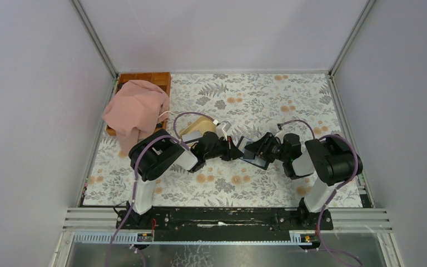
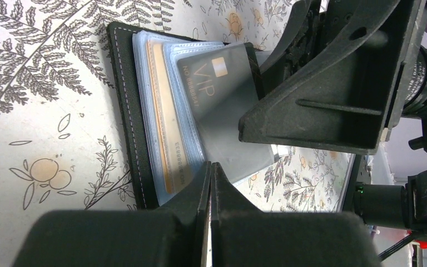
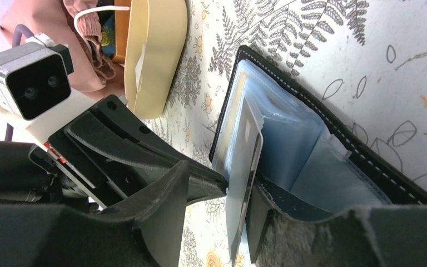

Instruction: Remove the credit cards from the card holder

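Observation:
The card holder (image 2: 125, 100) lies open on the floral table, black with white stitching and blue-grey clear sleeves (image 3: 289, 139). A grey VIP credit card (image 2: 222, 100) sticks partway out of a sleeve. Another card with an orange stripe (image 2: 169, 128) sits inside a sleeve. My left gripper (image 2: 211, 169) is shut, its tips resting on the sleeves at the holder's edge. My right gripper (image 3: 219, 183) is open around the protruding card (image 3: 243, 183), which leans on one finger and stands apart from the other. In the top view both grippers meet at the holder (image 1: 254, 151).
A beige oval dish (image 1: 197, 130) stands just behind the left gripper, also in the right wrist view (image 3: 153, 55). A pink cloth (image 1: 136, 108) drapes over a wooden box (image 1: 158, 79) at the back left. Grey walls enclose the table.

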You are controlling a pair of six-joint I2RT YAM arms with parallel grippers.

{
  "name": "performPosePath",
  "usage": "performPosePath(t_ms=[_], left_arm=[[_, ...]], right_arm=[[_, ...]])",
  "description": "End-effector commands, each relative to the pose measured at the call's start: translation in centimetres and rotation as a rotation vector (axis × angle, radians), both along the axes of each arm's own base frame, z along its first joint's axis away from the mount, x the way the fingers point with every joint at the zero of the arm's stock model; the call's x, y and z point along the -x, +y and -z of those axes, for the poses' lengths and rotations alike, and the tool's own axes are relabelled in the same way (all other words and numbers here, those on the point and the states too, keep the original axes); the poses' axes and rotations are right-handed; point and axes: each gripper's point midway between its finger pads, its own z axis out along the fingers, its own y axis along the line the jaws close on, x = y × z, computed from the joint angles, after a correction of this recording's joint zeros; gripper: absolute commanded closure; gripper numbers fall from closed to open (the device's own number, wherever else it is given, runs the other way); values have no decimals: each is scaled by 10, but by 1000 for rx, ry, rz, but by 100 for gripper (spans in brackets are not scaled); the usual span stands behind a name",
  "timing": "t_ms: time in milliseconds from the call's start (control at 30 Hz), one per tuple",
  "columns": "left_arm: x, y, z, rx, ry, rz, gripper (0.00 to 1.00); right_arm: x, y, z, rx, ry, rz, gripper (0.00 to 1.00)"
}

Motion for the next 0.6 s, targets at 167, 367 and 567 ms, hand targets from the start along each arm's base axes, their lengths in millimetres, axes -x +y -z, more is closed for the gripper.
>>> performPosePath(t_ms=[167, 367, 567], left_arm=[[36, 46, 85, -206, 243, -33, 100], [30, 46, 78, -187, 234, -45, 100], [22, 43, 70, -177, 215, -51, 100]], right_arm=[[7, -12, -12, 85, -60, 5, 53], [12, -19, -8, 127, -52, 11, 53], [18, -24, -6, 141, -39, 19, 54]])
